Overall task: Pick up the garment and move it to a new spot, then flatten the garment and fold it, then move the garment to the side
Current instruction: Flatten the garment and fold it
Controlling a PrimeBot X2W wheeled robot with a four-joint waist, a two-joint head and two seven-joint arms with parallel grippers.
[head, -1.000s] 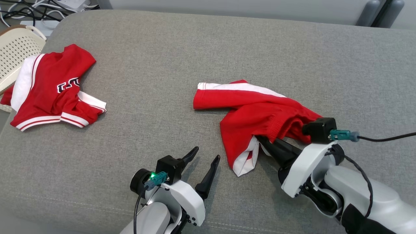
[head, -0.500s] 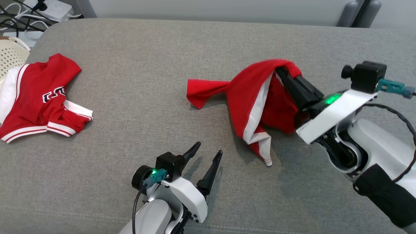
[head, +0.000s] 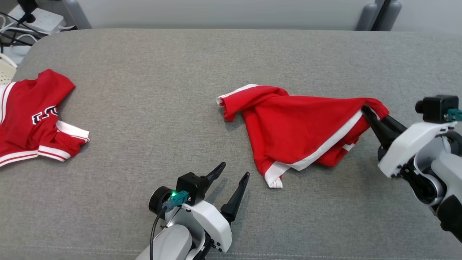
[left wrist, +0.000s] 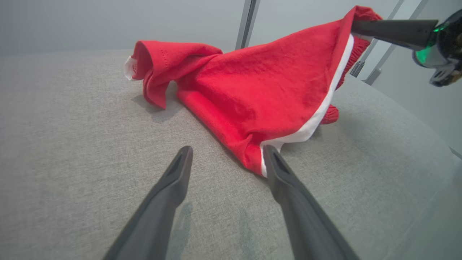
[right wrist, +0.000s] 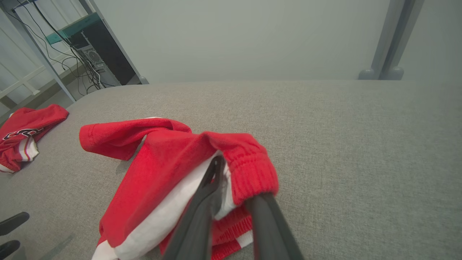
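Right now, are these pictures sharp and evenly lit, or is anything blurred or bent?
Head view: sharp, soft even light, faint shadows beside the garment. Left wrist view: wide lens curves the cushion. Right wrist view: the right gripper looks slightly soft near the lens.

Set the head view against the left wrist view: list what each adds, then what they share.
Head view adds: a second, lettered red jersey at the far left and a power strip past the corner of the cushion. Left wrist view adds: the red garment with its held end raised above the cushion. Shared: the garment, the right hand shut on its ribbed edge, the open left hand near its white-trimmed corner, the grey cushion.
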